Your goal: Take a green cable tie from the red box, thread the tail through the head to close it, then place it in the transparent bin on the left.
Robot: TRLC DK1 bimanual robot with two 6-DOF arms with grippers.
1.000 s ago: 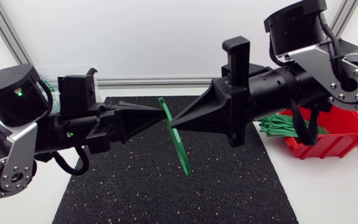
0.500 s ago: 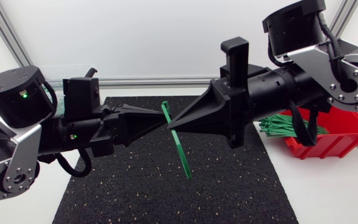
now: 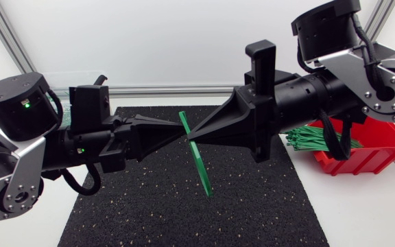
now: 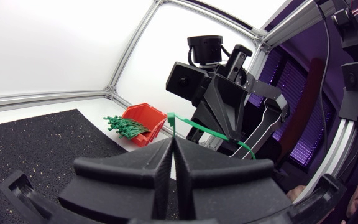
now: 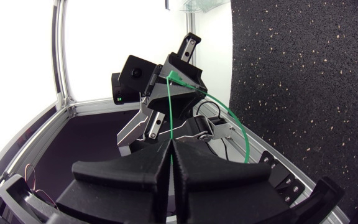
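Note:
Above the black mat [image 3: 149, 219] my two grippers meet tip to tip. A green cable tie [image 3: 201, 168] is pinched between them and hangs slanting down toward the mat. The left gripper [image 3: 182, 137] is shut on the tie near its head [image 4: 173, 117]. Facing it, the right gripper [image 3: 190, 136] is shut on the strap. From the right wrist, the cable tie [image 5: 238, 130] bows in a loop from the left gripper [image 5: 171, 73] round beside my own shut right gripper [image 5: 169, 142]. The red box [image 3: 372, 156] with a bundle of green ties [image 3: 314, 137] sits at the right.
The red box [image 4: 146, 119] and its ties [image 4: 120, 125] lie off the mat's far right edge on the white table. My left arm's bulk covers the table's left side in the head view, and the right arm crosses above the box.
My left gripper has shifted only very slightly, staying by the right gripper's tip. The tie has tilted a little with it. The right arm has barely moved.

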